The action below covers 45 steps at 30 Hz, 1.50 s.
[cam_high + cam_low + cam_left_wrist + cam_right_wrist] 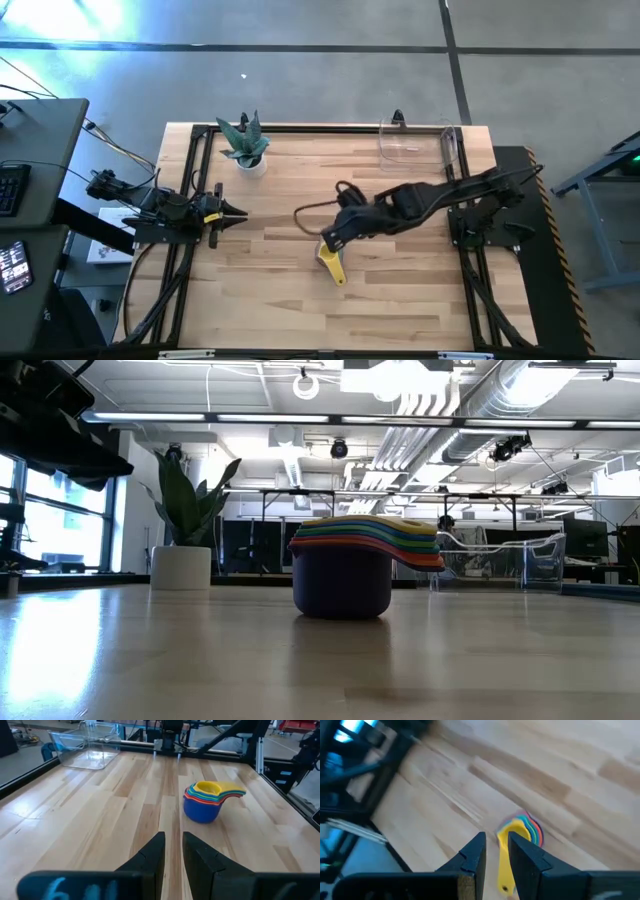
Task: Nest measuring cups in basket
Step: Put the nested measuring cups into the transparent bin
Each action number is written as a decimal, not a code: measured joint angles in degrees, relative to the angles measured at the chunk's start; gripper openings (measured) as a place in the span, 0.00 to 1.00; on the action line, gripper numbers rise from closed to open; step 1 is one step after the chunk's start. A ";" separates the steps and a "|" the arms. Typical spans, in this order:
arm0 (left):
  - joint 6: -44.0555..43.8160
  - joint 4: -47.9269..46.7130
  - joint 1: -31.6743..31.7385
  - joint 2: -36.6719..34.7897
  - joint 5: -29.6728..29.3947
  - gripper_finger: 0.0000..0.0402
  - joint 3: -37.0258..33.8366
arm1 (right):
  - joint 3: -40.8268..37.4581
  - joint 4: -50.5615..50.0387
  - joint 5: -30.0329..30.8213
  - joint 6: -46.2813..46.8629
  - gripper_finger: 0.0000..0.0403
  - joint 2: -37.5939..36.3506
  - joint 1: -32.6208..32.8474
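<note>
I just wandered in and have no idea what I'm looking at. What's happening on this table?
The right claw hovers above a nested stack of measuring cups, yellow on top, in the middle of the wooden table. The clear basket stands empty at the far edge. The left claw waits at the side.

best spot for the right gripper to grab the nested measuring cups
Probably the stacked flat handles: the measuring cups sit upright on the table, handles fanned out together to one side above the wood. The right gripper hovers well above, so coming down from overhead and pinching across the handles looks simplest.
</note>
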 joint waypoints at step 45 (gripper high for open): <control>0.00 0.00 -0.01 0.00 0.04 0.14 0.04 | -0.04 -1.65 -7.11 7.41 0.83 19.82 5.26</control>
